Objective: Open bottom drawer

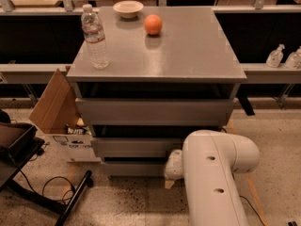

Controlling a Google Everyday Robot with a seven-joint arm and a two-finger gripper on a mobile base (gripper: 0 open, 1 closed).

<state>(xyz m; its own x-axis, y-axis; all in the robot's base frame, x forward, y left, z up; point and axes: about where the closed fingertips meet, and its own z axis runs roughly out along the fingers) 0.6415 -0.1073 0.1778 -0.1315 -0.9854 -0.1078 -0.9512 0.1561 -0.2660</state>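
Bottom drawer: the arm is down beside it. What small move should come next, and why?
Probably a short straight pull away from the cabinet. The gripper is low, just right of the middle of the bottom drawer front, which sits no further out than the middle drawer above. The arm hides its hold, so this is a guess.

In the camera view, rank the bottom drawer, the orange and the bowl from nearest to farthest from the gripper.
The gripper sits low at the front of the cabinet, right of centre.
1. Bottom drawer: right beside it, near the floor.
2. Orange: on the cabinet top, toward the back.
3. Bowl: at the top's rear edge, left of the orange.
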